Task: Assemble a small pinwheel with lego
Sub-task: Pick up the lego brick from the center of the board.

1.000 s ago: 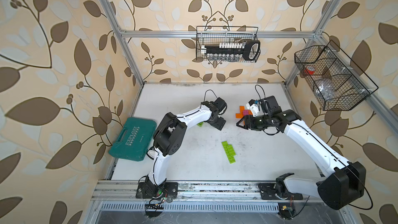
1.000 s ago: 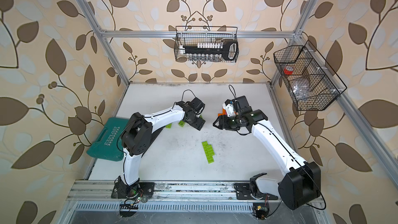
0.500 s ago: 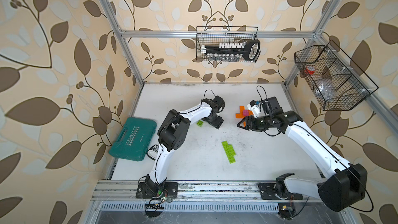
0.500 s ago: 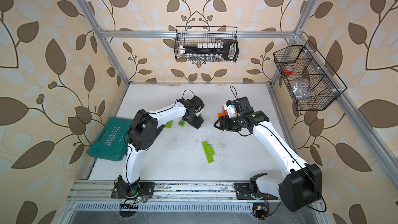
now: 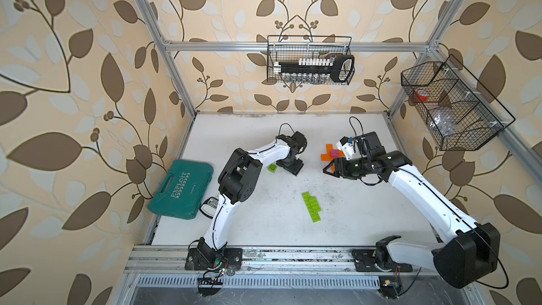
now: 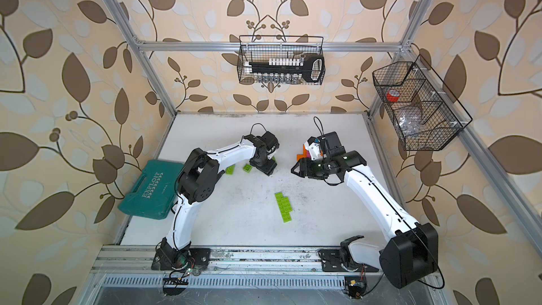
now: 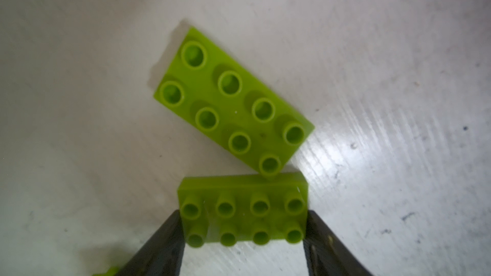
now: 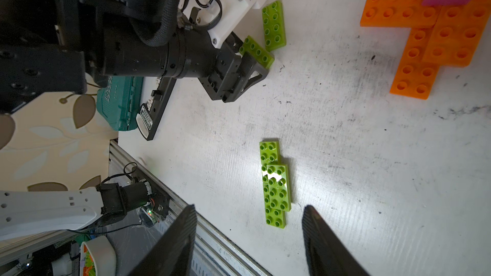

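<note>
- Fingers [image 7: 164,248] of my left end effector [image 7: 244,217] clamp a lime-green brick [image 7: 243,203] by its short ends, near the centre, just beside a second green brick [image 7: 231,102].
- My right end effector [image 8: 248,208] hangs open, empty, near the orange-and-pink bricks [image 8: 446,38], just right of centre.

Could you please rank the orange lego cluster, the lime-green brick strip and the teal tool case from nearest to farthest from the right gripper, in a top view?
1. orange lego cluster, just beside the right gripper.
2. lime-green brick strip, mid-table.
3. teal tool case, by the left edge.
</note>
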`<control>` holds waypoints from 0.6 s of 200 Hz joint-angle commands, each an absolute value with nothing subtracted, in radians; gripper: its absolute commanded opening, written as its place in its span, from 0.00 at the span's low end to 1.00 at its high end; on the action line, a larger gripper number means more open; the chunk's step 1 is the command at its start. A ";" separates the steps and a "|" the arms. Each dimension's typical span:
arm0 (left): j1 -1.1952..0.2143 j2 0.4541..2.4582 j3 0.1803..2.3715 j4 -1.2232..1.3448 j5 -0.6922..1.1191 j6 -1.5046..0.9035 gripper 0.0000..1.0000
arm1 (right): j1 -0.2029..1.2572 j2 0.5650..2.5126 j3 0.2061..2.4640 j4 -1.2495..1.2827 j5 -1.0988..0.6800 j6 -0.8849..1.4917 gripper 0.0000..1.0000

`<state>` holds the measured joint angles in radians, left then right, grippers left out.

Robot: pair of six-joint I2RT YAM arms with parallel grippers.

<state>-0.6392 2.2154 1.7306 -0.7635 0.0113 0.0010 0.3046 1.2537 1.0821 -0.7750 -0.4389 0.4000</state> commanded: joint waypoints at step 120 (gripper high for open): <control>-0.773 2.059 1.559 -0.820 -0.060 -0.605 0.63 | 0.301 1.224 1.044 -0.843 -0.204 0.512 0.58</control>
